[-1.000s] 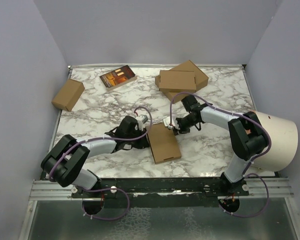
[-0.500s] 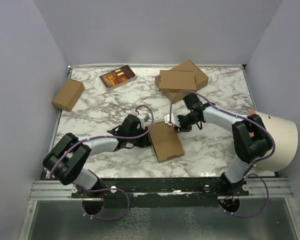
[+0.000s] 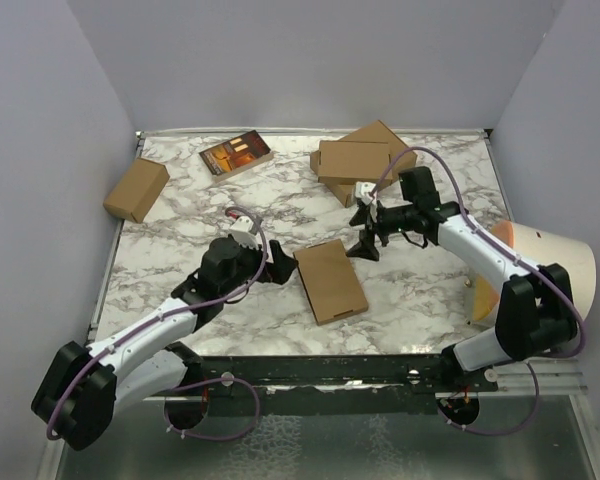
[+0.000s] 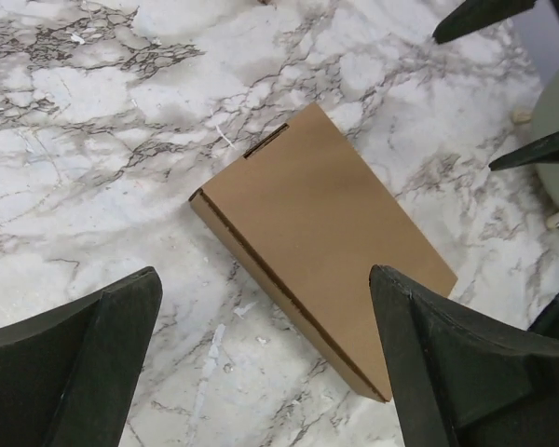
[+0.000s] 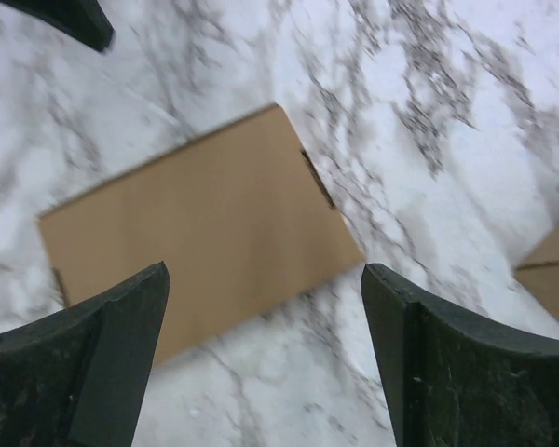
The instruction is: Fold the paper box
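The paper box (image 3: 330,280) lies folded flat and closed on the marble table (image 3: 180,225), near the middle. In the left wrist view the paper box (image 4: 321,233) sits just ahead of my left gripper (image 4: 265,275), whose fingers stand wide apart and hold nothing. My left gripper (image 3: 273,266) hangs just left of the box, apart from it. My right gripper (image 3: 364,244) hovers off the box's far right corner, open and empty. In the blurred right wrist view the paper box (image 5: 205,223) lies below my right gripper (image 5: 263,270).
Two stacked ready-folded brown boxes (image 3: 360,160) stand at the back. A small thicker carton (image 3: 136,189) sits at the far left, a dark printed book-like item (image 3: 235,154) behind the middle. A big cream cylinder (image 3: 545,275) lies at the right edge.
Both grippers have opened, let go of the box and drawn back, the left toward the left, the right up. The box now lies flat by itself.
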You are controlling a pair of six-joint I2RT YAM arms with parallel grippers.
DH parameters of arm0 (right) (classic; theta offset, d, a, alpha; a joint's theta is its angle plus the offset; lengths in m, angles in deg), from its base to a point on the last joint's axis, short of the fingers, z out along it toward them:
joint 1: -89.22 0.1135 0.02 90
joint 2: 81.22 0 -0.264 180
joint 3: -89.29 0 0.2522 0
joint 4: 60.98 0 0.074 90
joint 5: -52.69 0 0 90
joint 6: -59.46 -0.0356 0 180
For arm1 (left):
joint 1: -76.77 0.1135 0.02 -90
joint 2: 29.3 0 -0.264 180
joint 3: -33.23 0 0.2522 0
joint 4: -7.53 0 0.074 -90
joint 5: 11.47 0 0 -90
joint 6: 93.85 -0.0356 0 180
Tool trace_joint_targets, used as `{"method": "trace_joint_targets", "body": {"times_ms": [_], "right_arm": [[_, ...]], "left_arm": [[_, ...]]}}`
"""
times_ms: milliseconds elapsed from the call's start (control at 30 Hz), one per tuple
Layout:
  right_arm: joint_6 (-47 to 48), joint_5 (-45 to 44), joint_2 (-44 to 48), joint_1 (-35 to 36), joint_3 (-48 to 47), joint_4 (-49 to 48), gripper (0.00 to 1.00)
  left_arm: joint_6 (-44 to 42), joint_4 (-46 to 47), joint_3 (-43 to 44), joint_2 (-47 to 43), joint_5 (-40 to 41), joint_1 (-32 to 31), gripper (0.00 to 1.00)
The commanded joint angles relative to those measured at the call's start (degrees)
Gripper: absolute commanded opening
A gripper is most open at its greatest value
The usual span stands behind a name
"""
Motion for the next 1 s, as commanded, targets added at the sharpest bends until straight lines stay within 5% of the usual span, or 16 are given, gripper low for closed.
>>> {"method": "trace_joint_targets", "body": {"times_ms": [0,167,500,967], "right_arm": [[-17.0,19.9,-3.4,-2.7,0.9,-5.2,0.85],[-30.5,13.5,-7.6,-5.7,5.3,-13.4,0.86],[-34.2,11.7,-17.3,-6.2,4.6,-11.5,0.79],[-37.5,13.7,-25.4,-6.8,3.2,-10.0,0.43]], "left_arm": [[8.6,14.0,-6.7,-4.2,0.8,0.5,0.99],[14.5,22.3,-11.2,-3.3,-3.5,0.6,0.99],[19.2,27.4,-15.0,0.3,-3.8,0.6,0.98],[21.1,33.4,-15.9,9.9,-6.6,0.5,0.97]]}}
